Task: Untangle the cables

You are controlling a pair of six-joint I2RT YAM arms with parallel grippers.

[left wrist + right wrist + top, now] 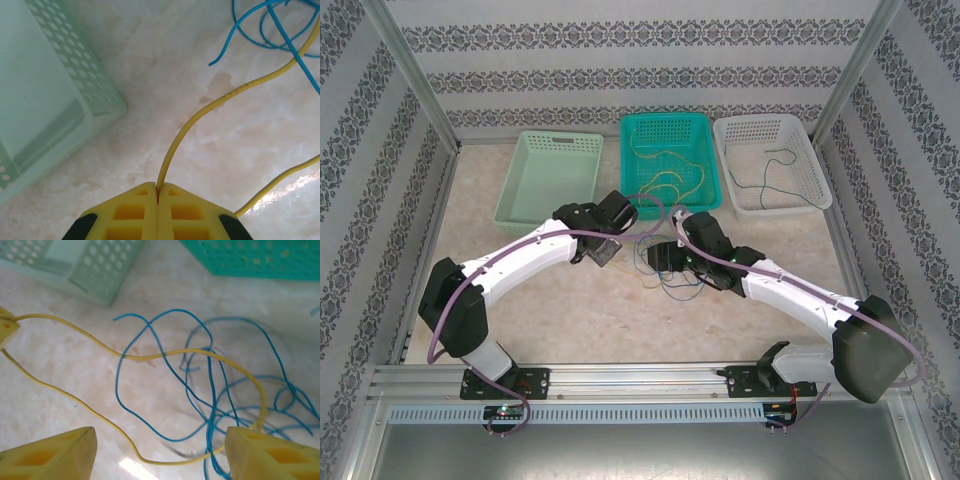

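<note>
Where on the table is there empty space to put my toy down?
Bare table between the left arm and right arm, near the rail. More before the white basket, beside the right arm. Crowded: the tangled cables before the teal basket.

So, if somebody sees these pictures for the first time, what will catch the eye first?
Probably the tangle of blue cables in the middle of the pale table, with a yellow cable running across it. The left gripper is shut on that yellow cable, while the right gripper hangs open over the tangle. At the far edge, the teal basket holds more cables.
</note>
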